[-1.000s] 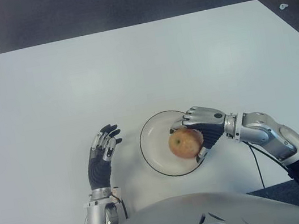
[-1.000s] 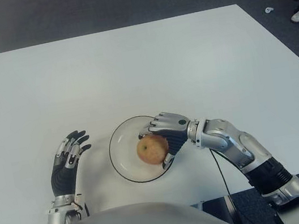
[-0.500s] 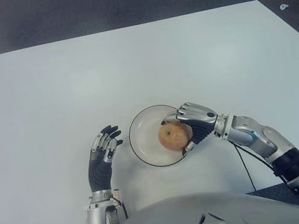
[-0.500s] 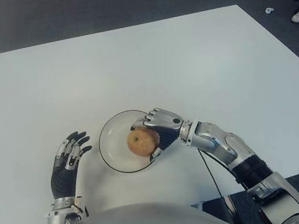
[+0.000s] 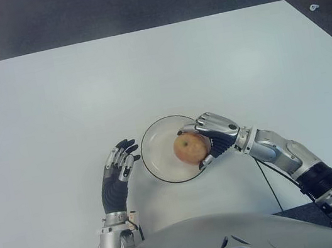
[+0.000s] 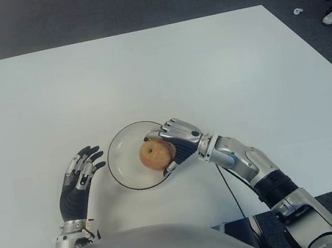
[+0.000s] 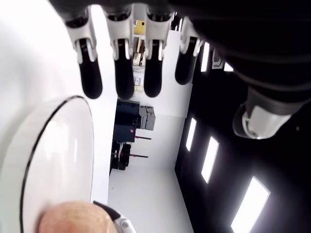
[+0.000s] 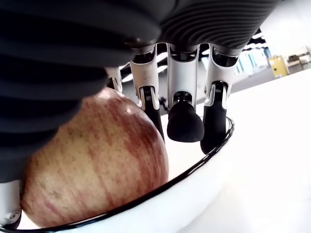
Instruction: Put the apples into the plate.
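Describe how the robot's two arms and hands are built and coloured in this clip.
Both arms are silver-grey metal with black joint bands. The left hand has a black ribbed back and silver finger segments ending in black tips. The right hand matches it: silver knuckles, black ribbed palm, black rounded fingertips. A thin black cable runs beneath the right forearm towards the table edge.

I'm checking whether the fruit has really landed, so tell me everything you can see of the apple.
The apple is round, with red-streaked skin over yellowish patches that looks smooth and unbruised, and a small stem dimple on top. It sits upright inside the white, dark-rimmed plate, toward the plate's right side, on the white table. The right hand is curled around its right side, fingers arched over it and down toward the plate's floor. The left hand shows left of the plate, apart from it, open.
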{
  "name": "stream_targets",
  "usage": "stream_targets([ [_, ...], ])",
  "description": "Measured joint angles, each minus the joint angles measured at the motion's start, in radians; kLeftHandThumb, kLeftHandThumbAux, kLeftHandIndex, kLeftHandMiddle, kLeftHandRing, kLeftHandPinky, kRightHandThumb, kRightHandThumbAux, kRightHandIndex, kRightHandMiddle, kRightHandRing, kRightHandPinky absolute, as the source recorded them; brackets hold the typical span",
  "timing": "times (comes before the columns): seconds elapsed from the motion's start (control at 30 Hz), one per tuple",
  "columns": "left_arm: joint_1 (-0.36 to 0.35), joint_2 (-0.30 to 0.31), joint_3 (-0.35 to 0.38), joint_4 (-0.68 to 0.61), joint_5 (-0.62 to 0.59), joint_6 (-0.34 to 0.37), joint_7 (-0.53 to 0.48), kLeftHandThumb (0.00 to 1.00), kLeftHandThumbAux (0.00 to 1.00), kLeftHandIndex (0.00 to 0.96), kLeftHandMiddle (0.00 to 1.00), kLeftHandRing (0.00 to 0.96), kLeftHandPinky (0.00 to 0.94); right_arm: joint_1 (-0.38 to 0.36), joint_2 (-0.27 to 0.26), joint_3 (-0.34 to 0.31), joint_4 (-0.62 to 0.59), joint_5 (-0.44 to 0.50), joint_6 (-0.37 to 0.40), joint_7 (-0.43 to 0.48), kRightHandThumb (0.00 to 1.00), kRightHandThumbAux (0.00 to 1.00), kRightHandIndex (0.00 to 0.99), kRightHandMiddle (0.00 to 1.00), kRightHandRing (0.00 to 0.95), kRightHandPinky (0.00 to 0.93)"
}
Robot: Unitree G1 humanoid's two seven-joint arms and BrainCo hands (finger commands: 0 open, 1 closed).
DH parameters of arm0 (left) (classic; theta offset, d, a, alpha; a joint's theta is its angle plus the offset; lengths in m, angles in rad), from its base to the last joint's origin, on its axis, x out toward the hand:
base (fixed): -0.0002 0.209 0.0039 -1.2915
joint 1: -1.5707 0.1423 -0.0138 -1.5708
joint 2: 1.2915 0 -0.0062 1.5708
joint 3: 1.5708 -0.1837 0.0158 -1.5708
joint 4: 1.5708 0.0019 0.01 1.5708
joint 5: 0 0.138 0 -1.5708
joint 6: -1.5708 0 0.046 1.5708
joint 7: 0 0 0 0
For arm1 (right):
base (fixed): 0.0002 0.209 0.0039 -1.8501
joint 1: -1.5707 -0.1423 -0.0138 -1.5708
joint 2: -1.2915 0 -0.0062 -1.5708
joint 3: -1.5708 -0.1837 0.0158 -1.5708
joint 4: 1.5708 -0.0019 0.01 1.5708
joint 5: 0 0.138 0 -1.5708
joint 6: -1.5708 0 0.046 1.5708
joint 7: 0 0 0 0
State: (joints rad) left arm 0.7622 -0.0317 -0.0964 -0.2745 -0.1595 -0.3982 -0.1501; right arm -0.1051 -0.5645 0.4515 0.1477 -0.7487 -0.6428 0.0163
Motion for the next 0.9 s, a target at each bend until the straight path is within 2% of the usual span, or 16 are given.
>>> stream_targets([
  [0.13,0.002,0.001,0.0,0.0,0.0,-0.005,0.0,0.31,0.51,0.215,0.242,0.262,0.31,-0.011,0.0,0.013,0.014,-0.01,0.0,-0.025,0.701,0.721,0.437,0.906,0.856,0.851],
  [0.2,0.002,0.001,-0.002,0.0,0.0,-0.008,0.0,0.311,0.514,0.215,0.244,0.264,0.315,-0.017,0.0,0.019,0.021,-0.014,0.0,-0.035,0.7,0.721,0.437,0.89,0.845,0.814],
  [0.4,0.002,0.0,-0.004,0.002,0.001,-0.016,0.0,0.313,0.517,0.214,0.241,0.263,0.311,-0.017,-0.004,0.025,0.015,-0.015,0.005,-0.039,0.686,0.72,0.435,0.764,0.728,0.673],
  [0.57,-0.001,-0.002,-0.012,0.005,0.001,-0.022,0.0,0.314,0.518,0.215,0.238,0.263,0.315,-0.003,-0.01,0.02,-0.02,0.014,0.028,0.003,0.681,0.717,0.426,0.656,0.629,0.57],
  [0.6,-0.001,-0.002,-0.014,0.006,0.0,-0.022,0.0,0.314,0.518,0.216,0.239,0.264,0.316,0.001,-0.012,0.018,-0.028,0.02,0.033,0.011,0.535,0.644,0.425,0.632,0.608,0.546],
  [0.7,-0.002,-0.003,-0.022,0.008,0.0,-0.022,0.0,0.315,0.519,0.217,0.241,0.265,0.318,0.013,-0.018,0.01,-0.048,0.034,0.037,0.026,0.342,0.539,0.401,0.579,0.563,0.497],
  [0.8,-0.003,-0.003,-0.026,0.011,0.0,-0.022,0.0,0.317,0.52,0.218,0.242,0.265,0.319,0.022,-0.027,0.002,-0.07,0.038,0.038,0.038,0.256,0.474,0.368,0.538,0.529,0.471],
  [0.9,-0.007,-0.003,-0.028,0.012,-0.001,-0.022,0.0,0.318,0.521,0.219,0.243,0.267,0.322,0.026,-0.041,0.001,-0.081,0.035,0.037,0.049,0.22,0.439,0.345,0.508,0.499,0.442],
])
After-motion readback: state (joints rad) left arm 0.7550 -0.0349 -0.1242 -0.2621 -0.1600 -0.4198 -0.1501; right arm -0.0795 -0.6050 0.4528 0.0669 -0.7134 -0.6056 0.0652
